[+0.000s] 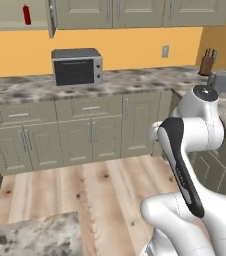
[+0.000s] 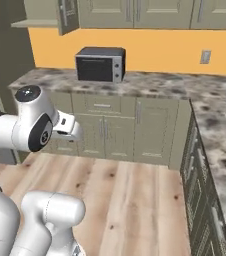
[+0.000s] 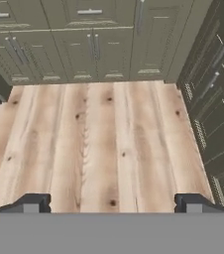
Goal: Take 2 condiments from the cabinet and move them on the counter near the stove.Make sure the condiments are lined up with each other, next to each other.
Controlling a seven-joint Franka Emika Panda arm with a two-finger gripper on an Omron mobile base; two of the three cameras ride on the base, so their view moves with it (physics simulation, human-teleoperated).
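Kitchen scene with the white arm folded close to its base, its hand directed down at the wooden floor. In the hand view the gripper has its two dark fingertips set far apart at the lower corners, spread wide with nothing between them but bare floorboards. The cabinet on the wall stands with its door swung outward, and on its beige shelf, at the upper left of the left base view, the red squeeze bottle stands upright, well apart from the arm. From the right base view the same open shelf appears at the upper left, but its contents cannot be made out from that angle. Below the cabinet runs the mottled grey counter, which carries a microwave against the orange wall. Where the counter turns along the robot's right side, a knife block and a toaster stand near each other. Beige base cabinets with slim handles line the counter front, and a wall outlet sits above the worktop.
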